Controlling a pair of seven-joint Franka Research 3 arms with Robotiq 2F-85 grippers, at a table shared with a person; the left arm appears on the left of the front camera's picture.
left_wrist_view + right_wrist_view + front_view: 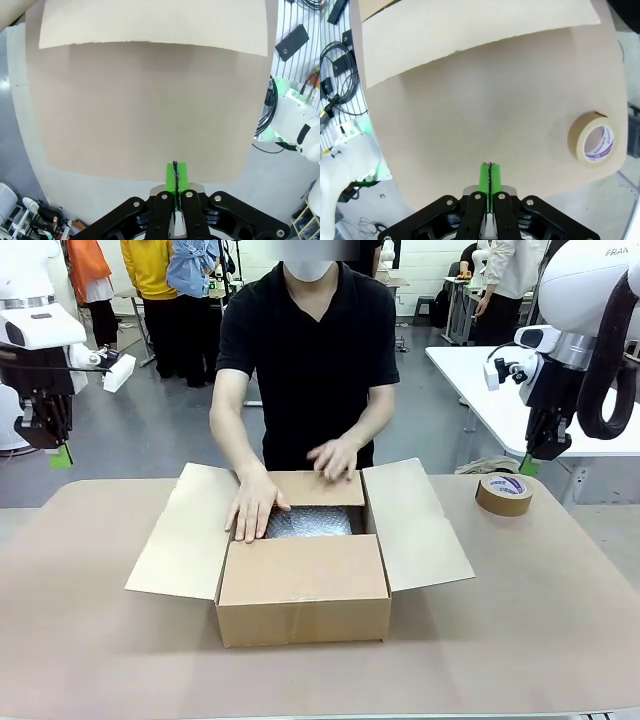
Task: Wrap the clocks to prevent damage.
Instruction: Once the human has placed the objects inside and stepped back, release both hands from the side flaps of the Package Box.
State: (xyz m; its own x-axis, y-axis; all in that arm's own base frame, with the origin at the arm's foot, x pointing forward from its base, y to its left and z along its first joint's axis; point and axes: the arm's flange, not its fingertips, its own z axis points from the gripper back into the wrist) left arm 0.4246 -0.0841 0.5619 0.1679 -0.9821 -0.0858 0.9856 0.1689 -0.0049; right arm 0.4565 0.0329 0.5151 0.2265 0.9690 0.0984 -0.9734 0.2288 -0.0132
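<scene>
An open cardboard box [300, 590] sits mid-table, and a wad of bubble wrap [310, 522] lies inside it. The clocks are hidden. A person leans over the box from the far side, one hand [255, 505] resting on the box's left rim, the other hand [335, 457] over the far flap. My left gripper [62, 455] hangs shut above the table's far left edge, holding nothing. Off the far right edge my right gripper [528, 466] hangs shut and empty too. The green pads meet in the left wrist view [175, 175] and the right wrist view [490, 176].
A roll of brown tape [504, 494] lies on the brown table [520, 640] at the right, also seen as the tape roll [592, 138] from the right wrist. The box's side flaps [180, 535] spread outward. A white table [480, 390] stands behind on the right.
</scene>
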